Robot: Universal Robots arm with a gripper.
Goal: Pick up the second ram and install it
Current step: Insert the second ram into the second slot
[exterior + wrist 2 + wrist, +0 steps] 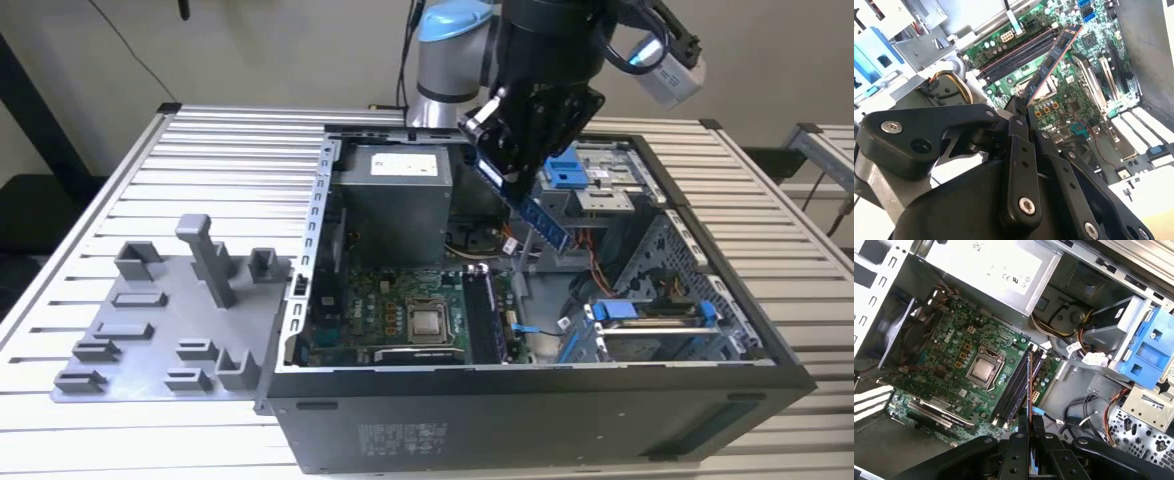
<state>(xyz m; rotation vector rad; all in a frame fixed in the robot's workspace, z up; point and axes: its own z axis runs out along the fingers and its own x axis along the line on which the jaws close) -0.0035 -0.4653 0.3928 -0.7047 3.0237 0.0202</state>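
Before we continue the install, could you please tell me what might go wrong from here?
The gripper holds the second ram near its middle, but it could still pivot when pressed. In the second wrist view it lies at an angle to the black sockets, so it might miss its slot.

this is a robotics lab or test workshop, not a home or office. a robot arm (447,50) rises behind an open computer case (534,430) with its motherboard (954,355) bare. the case sits on a ribbed metal table (200,150) beside a grey plate of plastic fixture blocks (134,340). the gripper (514,182) clamps the second ram (545,222) over the case. behind is a plain wall (294,50); another ribbed table (827,150) stands at the exterior view's right.
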